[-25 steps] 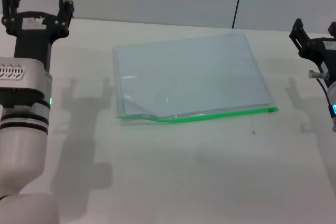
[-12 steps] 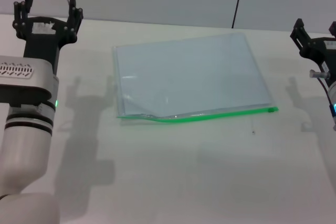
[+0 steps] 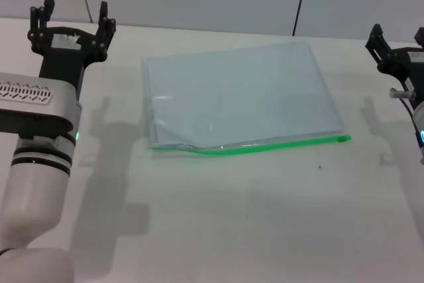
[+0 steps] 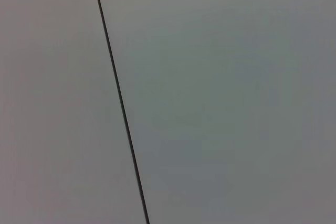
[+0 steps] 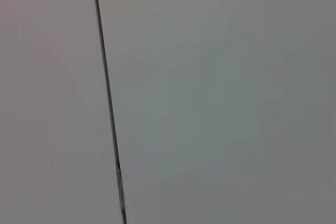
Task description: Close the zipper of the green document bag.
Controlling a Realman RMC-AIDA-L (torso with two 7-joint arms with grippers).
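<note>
Showing only wall seams, wrist views miss the green document bag [image 3: 242,97].

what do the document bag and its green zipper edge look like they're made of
The green document bag: likely thin translucent plastic with a glossy finish; it shows reflections, and its near left corner buckles up. The zipper: seemingly bright green plastic, a thin strip that bends with that corner.

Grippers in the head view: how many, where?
2. Left gripper, open, is raised at the table's far left, left of the green document bag. Right gripper is at the right edge, partly cropped.
</note>
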